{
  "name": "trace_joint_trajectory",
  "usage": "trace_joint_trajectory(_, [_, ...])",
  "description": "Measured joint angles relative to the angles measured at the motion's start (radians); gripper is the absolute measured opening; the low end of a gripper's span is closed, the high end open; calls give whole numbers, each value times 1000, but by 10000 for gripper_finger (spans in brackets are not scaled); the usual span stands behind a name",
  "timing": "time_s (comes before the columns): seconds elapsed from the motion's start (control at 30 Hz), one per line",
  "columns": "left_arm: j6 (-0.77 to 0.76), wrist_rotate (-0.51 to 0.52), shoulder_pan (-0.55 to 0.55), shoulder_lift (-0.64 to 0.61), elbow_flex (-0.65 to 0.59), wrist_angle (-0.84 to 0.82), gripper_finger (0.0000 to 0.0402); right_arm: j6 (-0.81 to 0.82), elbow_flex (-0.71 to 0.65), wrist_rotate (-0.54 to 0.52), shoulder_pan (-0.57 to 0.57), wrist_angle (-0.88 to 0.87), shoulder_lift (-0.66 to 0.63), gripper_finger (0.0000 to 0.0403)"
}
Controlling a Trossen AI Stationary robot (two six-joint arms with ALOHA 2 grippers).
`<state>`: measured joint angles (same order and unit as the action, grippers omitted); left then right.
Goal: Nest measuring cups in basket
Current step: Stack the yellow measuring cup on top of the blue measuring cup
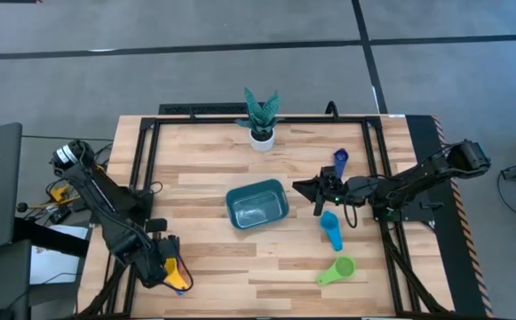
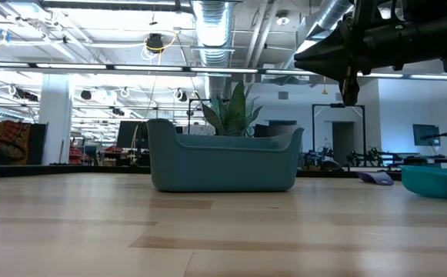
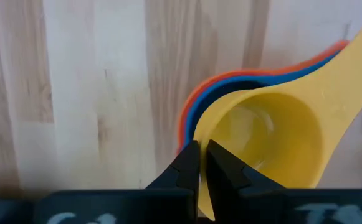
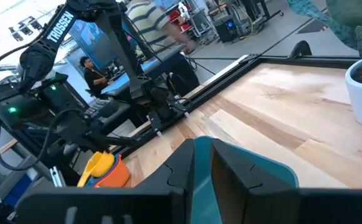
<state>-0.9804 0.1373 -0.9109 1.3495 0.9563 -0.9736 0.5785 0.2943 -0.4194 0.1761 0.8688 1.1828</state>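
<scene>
Left tool (image 1: 176,277), jaws together, grips the yellow rim of the yellow-blue-orange cup stack (image 3: 261,134). Right tool (image 1: 304,188) hangs slightly open, empty, beside the teal basket (image 1: 280,191). Next: let go of the yellow cup.

White pot with green plant (image 1: 261,123) near the wooden table's (image 1: 204,160) far edge.

— What sort of place is this?
— A big open robotics lab: exposed ceiling ducts (image 2: 211,19), rows of strip lights, a person at a monitor (image 4: 93,34), more black rigs (image 2: 338,135) and a wooden workbench (image 1: 204,267).
</scene>
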Motion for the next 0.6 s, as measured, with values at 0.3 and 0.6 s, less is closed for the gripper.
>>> trace_joint_trajectory(0.3, [-31,-9,0,0,-27,12,6,25,0,22,1,11,0,76])
trace_joint_trajectory(0.6, [67,-49,0,0,-27,64,33,64,1,37,1,39,0,76])
